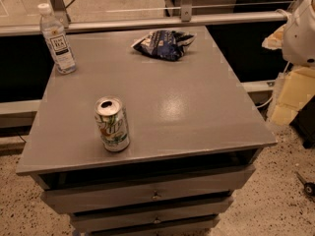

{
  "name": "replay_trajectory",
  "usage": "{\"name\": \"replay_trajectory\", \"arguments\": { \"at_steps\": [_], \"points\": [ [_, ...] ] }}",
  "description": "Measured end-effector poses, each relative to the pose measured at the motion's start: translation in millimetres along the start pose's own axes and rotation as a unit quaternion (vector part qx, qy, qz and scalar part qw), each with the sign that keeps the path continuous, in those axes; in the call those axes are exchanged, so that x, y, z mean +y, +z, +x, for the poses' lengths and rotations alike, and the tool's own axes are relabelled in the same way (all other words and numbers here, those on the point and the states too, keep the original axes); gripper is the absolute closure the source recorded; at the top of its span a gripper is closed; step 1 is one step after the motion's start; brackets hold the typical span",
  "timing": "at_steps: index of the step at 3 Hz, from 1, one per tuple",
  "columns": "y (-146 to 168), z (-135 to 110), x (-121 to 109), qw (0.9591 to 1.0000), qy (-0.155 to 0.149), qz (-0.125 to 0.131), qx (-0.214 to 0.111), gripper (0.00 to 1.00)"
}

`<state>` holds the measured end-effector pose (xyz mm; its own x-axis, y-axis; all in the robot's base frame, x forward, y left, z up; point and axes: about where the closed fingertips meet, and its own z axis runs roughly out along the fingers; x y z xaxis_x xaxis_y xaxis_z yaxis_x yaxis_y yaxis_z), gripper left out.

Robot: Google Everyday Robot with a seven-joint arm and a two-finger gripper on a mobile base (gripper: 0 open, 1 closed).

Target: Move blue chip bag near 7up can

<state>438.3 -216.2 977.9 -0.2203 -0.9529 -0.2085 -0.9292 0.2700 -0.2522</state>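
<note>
The blue chip bag [164, 44] lies crumpled at the far middle of the grey table top [197, 112], dark navy with white lettering. The 7up can [112, 124] stands upright near the table's front left, silver-white with green and red marks. Bag and can are far apart, with bare table between them. My gripper [290, 95] is off the table's right edge, below the white arm housing [301, 31], away from both objects and holding nothing that I can see.
A clear plastic bottle with a white cap [57, 39] stands at the table's far left corner. A metal rail [147, 22] runs behind the table. Drawers [152, 195] sit under the top. Speckled floor lies to the right.
</note>
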Motion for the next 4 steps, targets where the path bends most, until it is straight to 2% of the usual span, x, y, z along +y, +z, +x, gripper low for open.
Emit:
{"name": "replay_trajectory", "arguments": {
  "at_steps": [1, 2, 3, 4],
  "points": [
    [-0.8, -0.6, -0.7, 1.0000, 0.000, 0.003, -0.001, 0.00],
    [0.8, -7.7, -15.4, 0.9994, -0.005, 0.025, -0.025, 0.00],
    [12.6, -28.1, -53.6, 0.9952, -0.016, 0.061, -0.074, 0.00],
    [33.0, -56.3, -95.7, 0.9879, -0.025, 0.088, -0.125, 0.00]
  ]
}}
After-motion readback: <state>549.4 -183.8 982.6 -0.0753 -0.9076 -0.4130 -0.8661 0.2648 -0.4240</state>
